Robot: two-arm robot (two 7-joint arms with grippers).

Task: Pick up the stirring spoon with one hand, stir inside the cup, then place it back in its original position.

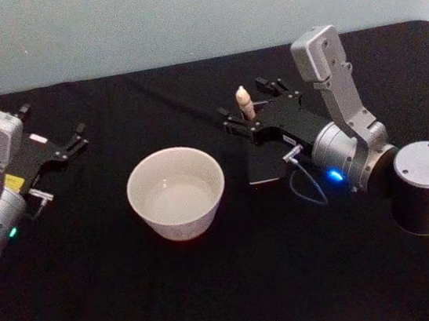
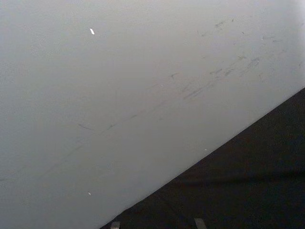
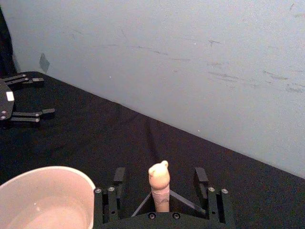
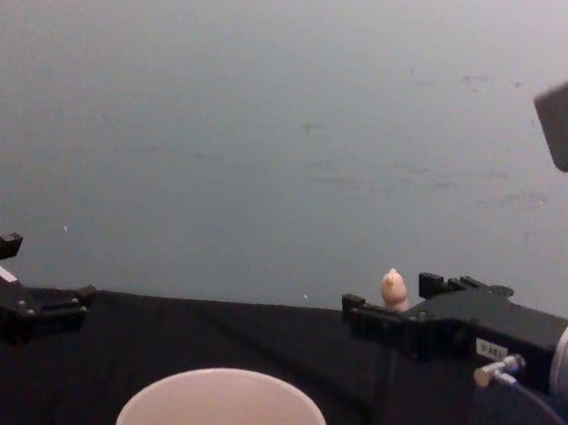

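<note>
The stirring spoon [image 1: 244, 101] stands upright, its beige handle and bear-head knob [image 3: 159, 183] rising between the fingers of my right gripper [image 1: 248, 101]. That gripper is open, one finger [image 3: 119, 175] on each side of the handle with gaps to both. The dark grey square holder [image 1: 267, 168] lies right under the gripper, and the spoon's shaft is hidden. To its left stands the wide cream cup [image 1: 177, 193], which also appears in the chest view [image 4: 224, 411]. My left gripper [image 1: 62, 145] rests open at the table's far left.
Black cloth covers the table [image 1: 215, 287], and a pale grey wall [image 4: 272, 122] runs close behind it. A blue cable [image 1: 309, 187] loops from the right wrist beside the holder. Open cloth lies in front of the cup.
</note>
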